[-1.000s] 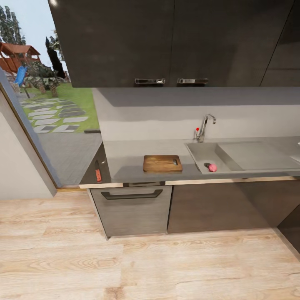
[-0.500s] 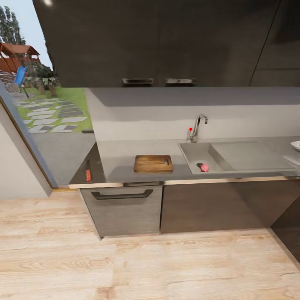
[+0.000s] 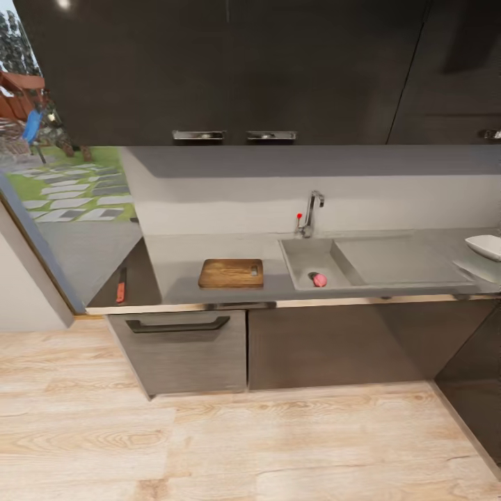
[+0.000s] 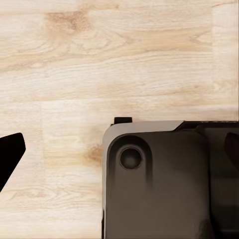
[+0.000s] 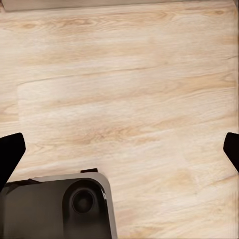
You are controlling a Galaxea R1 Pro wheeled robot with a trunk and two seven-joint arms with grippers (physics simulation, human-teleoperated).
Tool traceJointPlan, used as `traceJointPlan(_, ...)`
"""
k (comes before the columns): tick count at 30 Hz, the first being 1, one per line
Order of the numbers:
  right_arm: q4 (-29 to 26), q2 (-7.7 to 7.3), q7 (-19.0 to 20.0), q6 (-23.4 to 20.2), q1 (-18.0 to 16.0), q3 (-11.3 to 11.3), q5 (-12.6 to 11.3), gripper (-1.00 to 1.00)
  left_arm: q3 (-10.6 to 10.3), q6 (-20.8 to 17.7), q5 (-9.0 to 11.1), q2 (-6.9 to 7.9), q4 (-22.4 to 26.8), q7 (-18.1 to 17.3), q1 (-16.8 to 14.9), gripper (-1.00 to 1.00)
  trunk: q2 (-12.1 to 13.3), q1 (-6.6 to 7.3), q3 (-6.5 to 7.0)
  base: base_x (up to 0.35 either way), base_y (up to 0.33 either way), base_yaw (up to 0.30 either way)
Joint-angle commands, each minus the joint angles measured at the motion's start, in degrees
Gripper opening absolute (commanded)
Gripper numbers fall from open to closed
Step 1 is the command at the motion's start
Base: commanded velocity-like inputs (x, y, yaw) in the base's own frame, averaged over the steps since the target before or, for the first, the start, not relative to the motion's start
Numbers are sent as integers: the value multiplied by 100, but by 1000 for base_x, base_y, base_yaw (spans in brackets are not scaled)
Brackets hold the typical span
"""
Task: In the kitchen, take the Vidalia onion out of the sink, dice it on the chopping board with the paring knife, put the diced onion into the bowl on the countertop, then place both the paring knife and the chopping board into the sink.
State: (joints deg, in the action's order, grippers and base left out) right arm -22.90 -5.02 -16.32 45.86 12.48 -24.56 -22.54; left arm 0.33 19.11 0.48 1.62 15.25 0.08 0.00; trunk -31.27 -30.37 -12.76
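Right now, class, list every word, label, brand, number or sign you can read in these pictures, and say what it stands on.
None: no readable text stands on anything here.
The chopping board, paring knife, bowl, sink and cabinet fronts carry no lettering.
The red dot by the faucet is a plain mark, not a sign.

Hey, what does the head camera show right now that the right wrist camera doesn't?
Head view: the counter with the chopping board, the red-handled knife off near its far left end, the pink onion in the sink, the tap and the white bowl at the right. Right wrist view: the right tool's two dark fingertips spread apart, above part of the robot's grey base. Both share the light wood floor.
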Motion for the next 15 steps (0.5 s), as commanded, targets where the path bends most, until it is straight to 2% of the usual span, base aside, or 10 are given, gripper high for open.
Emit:
traceJointPlan(1, -13, -7, -47, 0, 0, -49, -22, 100, 2, 14, 5, 2, 4, 1, 0, 100, -7, -2, -7, 0, -318, 0)
traceJointPlan(15, -13, -7, -47, 2, -2, -48, -22, 100, 11, 12, 11, 5, 5, 1, 0, 100, -7, -2, -7, 0, -318, 0)
